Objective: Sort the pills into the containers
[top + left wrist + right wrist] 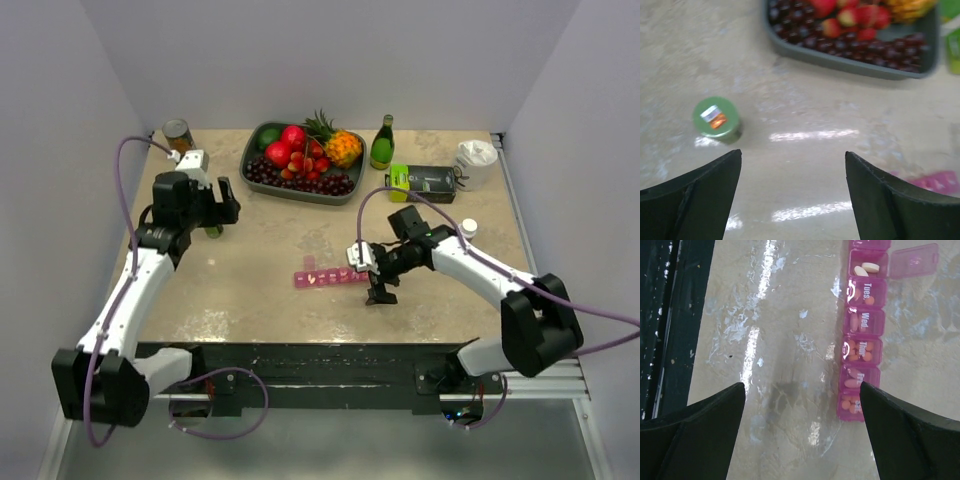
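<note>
The containers are one pink pill organizer, a strip lying flat mid-table. The right wrist view shows the organizer with orange pills under shut day-lids. One lid stands open over a compartment holding two white pills. My right gripper hovers just beside the strip's right end, open, nothing between its fingers. My left gripper is raised at the left, open and empty. A green-capped bottle stands below it. A pink corner of the organizer shows at the right.
At the back stand a grey fruit tray, a green bottle, a can, a black and green box and a white cup. A small white bottle sits by the right arm.
</note>
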`<move>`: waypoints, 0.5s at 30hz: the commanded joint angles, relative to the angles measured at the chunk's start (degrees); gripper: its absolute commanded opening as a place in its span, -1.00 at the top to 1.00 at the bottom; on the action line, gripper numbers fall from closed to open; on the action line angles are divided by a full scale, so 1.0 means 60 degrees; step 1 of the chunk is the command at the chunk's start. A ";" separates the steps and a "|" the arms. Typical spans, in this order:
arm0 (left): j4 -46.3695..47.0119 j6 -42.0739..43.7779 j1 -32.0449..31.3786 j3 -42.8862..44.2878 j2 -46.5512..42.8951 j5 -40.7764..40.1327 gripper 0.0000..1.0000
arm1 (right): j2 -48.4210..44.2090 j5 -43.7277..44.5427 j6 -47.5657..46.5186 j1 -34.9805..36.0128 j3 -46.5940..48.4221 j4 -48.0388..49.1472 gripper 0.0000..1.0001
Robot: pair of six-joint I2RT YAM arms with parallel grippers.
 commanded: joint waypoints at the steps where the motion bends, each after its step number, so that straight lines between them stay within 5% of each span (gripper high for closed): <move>1: 0.1676 -0.0007 -0.0018 -0.1304 -0.0906 0.4123 -0.76 | 0.0423 0.0497 0.0249 0.0453 0.0518 0.1329 -0.98; 9: 0.3991 -0.1329 -0.1598 -0.2859 -0.0761 0.4279 -0.77 | 0.1317 0.0849 0.0926 0.0571 0.0973 0.1507 -0.98; 15: 0.4666 -0.1652 -0.1688 -0.3343 -0.0379 0.4145 -0.76 | 0.1464 0.0937 0.0925 0.0571 0.0826 0.1507 -0.98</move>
